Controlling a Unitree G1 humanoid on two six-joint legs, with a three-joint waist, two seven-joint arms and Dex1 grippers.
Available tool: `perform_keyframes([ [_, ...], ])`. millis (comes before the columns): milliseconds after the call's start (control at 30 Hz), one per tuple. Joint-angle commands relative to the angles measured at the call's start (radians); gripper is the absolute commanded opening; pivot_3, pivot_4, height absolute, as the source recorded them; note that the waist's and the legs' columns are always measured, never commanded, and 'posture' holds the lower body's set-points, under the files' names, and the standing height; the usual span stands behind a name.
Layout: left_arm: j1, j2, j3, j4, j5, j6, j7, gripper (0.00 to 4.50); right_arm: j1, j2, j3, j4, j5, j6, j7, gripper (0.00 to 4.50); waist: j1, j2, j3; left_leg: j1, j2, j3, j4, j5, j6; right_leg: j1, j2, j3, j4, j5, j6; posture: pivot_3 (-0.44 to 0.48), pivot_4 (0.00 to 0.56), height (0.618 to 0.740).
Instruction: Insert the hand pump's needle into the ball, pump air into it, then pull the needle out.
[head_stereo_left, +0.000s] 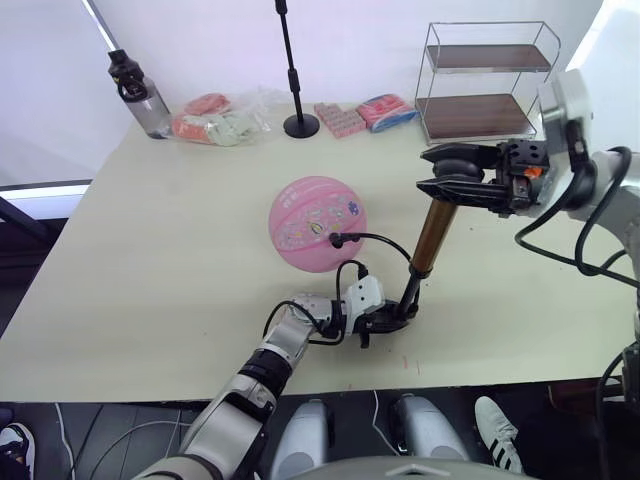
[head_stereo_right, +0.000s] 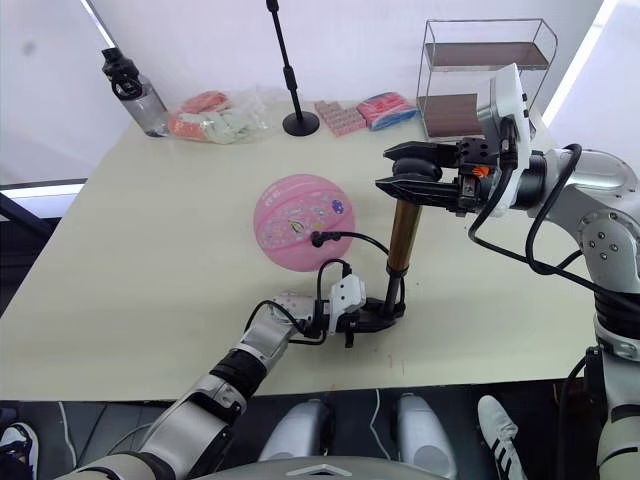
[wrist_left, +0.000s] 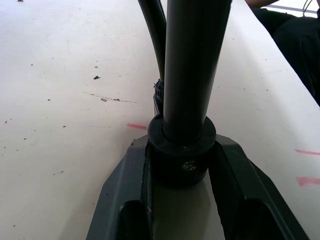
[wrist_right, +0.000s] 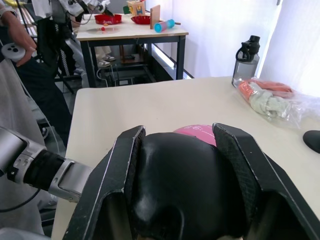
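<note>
My left end effector (head_stereo_left: 385, 322) is clamped on the black base cap of the hand pump (head_stereo_left: 432, 235), pinning it to the table (head_stereo_left: 150, 270) near the front edge; the left wrist view shows the cap seated between both fingers. My right end effector (head_stereo_left: 440, 172) is closed around the black T-handle at the top of the pump, which stands slightly tilted, its top leaning right. The ball (head_stereo_left: 317, 223) rests on the table just left of the pump, round in outline. The thin black hose (head_stereo_left: 385, 245) arcs from the pump base to a small black fitting touching the ball's right face; the needle itself is too small to see, so I judge it inserted. Risks: an off-axis stroke on the tilted barrel could twist the base out of my left grip; the unrestrained ball could roll, pulling the hose taut and withdrawing or bending the needle.
</note>
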Motion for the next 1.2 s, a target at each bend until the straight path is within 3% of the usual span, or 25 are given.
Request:
perform_keyframes([
  [33,0.063,0.051,-0.023,0.156,0.087,0.085,0.041,1.11,0.065,0.018,0.002,-0.033,-0.050,-0.078,0.015,1.65,-0.003,0.000,-0.001,0.001,0.000,0.000,0.000,0.000,0.000,0.001,0.000,0.000,0.000,0.000,0.000,0.000,0.150,0.740],
  [467,0.066,0.050,-0.022,0.152,0.087,0.088,0.044,1.11,0.392,0.128,0.244,0.085,-0.345,-0.355,0.047,1.65,-0.006,-0.006,-0.015,0.009,0.002,0.000,0.000,0.000,0.000,0.008,0.005,0.001,0.000,-0.001,0.000,0.000,0.150,0.740],
  [733,0.073,0.050,-0.016,0.143,0.088,0.095,0.046,1.11,0.472,0.195,0.296,0.195,-0.465,-0.490,0.032,1.65,-0.006,-0.007,-0.021,0.010,0.002,-0.001,-0.001,0.000,0.000,0.009,0.006,0.001,-0.001,-0.001,-0.001,0.000,0.150,0.740],
  [1000,0.066,0.051,-0.015,0.148,0.090,0.093,0.044,1.11,0.368,0.211,0.179,0.112,-0.350,-0.456,0.021,1.65,-0.007,-0.004,-0.020,0.010,0.002,0.000,-0.001,0.000,0.000,0.008,0.006,0.001,-0.001,-0.001,0.000,0.000,0.150,0.740],
  [1200,0.068,0.051,-0.018,0.148,0.089,0.092,0.040,1.11,0.216,0.148,0.069,0.014,-0.187,-0.266,0.006,1.65,-0.005,0.002,-0.009,0.007,0.001,0.000,-0.001,0.000,0.000,0.007,0.006,0.001,-0.001,0.000,0.000,0.000,0.150,0.740],
])
